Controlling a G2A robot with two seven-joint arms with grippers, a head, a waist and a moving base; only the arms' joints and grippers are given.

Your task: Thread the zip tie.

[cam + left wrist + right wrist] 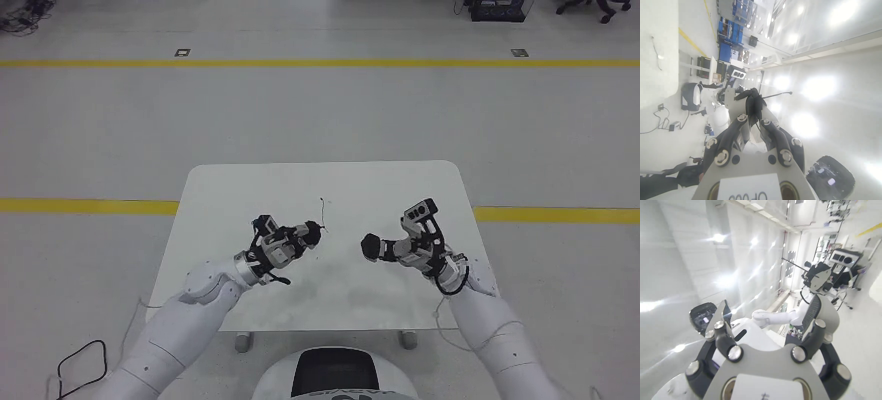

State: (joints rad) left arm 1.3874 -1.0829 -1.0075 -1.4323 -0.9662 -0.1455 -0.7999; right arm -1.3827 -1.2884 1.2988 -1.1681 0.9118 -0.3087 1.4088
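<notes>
The left gripper [308, 237] hangs over the middle of the table [230, 190], its jaws pressed together on a black zip tie [776, 95]. The tie's free length sticks out past the fingertips into the air, off the surface, and ends in a small head. Seen from the right wrist, the same tie pokes out of the left gripper towards the ceiling side of the room.

The right gripper [772, 304] is held over the table's right half, level with the left one and apart from it. Its jaws are spread wide and have hold of nothing.

The table is white with rounded corners. In the left wrist view a thin dark line [657, 55] lies on it; whether this is a shadow or another strip cannot be told.

The table stands on a pale grey floor [320, 120] crossed by two yellow lines [320, 63], the nearer one passing behind the table. A black cable [80, 365] loops on the floor by the left arm. Blue racks [728, 28] line the far side of the room, and rows of ceiling lights [817, 89] glare overhead.
</notes>
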